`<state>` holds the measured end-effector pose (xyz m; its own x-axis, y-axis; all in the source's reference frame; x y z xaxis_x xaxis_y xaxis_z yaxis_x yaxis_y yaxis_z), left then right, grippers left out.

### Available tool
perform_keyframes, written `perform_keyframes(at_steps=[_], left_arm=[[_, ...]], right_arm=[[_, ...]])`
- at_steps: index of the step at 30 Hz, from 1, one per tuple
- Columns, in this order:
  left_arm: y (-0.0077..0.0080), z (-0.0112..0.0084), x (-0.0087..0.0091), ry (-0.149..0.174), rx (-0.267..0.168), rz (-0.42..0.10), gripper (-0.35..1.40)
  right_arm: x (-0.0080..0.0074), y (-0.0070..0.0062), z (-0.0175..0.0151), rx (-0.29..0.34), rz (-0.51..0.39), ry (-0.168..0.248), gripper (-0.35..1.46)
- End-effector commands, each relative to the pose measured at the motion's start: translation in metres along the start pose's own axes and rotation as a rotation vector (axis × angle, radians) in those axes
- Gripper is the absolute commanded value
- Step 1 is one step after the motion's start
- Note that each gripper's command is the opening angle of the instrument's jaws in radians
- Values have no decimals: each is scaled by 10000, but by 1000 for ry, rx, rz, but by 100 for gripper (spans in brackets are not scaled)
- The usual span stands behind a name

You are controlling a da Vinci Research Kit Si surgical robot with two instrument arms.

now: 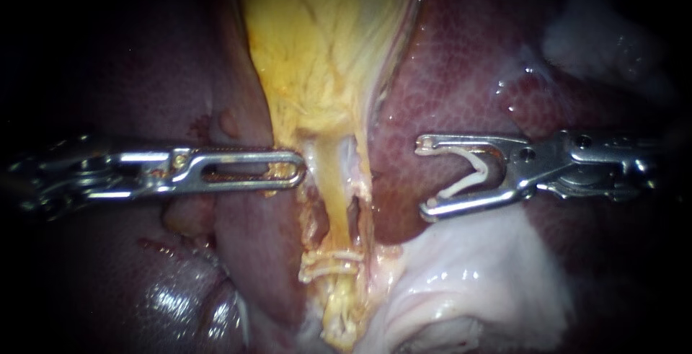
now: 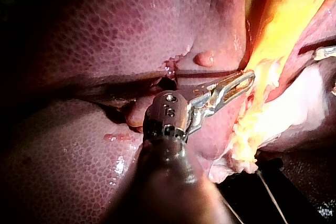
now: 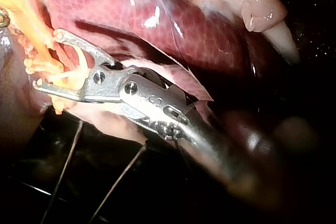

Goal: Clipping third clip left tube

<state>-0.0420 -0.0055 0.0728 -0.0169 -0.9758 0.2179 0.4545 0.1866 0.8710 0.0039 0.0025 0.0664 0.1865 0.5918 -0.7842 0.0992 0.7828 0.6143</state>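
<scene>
Between the wide-spread jaws of the right instrument [image 1: 424, 179] a white clip [image 1: 472, 174] is held, touched by both jaws, over the liver [image 1: 447, 73] and clear of the left tube [image 1: 326, 181]. Just beside that tube, the jaws of the left instrument [image 1: 299, 170] are closed together, tip touching yellow tissue [image 1: 317, 51]. Lower on the tube, two fitted clips [image 1: 330, 257] are seen.

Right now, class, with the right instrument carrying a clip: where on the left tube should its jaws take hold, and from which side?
Probably the bare stretch of the left tube, above the clips already across it. The tube runs up-down, and the right instrument holds its loaded clip with the mouth facing it. So come in crosswise from the endoscope view's right, jaws straddling the tube.
</scene>
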Motion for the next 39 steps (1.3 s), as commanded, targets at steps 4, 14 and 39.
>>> perform_keyframes(at_steps=[4,14,39], left_arm=[[-5,-17,-11,9,9,-6,-35],[-19,-86,-52,-47,-13,-29,-35],[-21,-84,-46,-51,-18,-27,-35]], right_arm=[[0,0,1,-1,-1,1,60],[-24,-2,29,24,-5,9,60],[-115,32,142,54,112,-13,60]])
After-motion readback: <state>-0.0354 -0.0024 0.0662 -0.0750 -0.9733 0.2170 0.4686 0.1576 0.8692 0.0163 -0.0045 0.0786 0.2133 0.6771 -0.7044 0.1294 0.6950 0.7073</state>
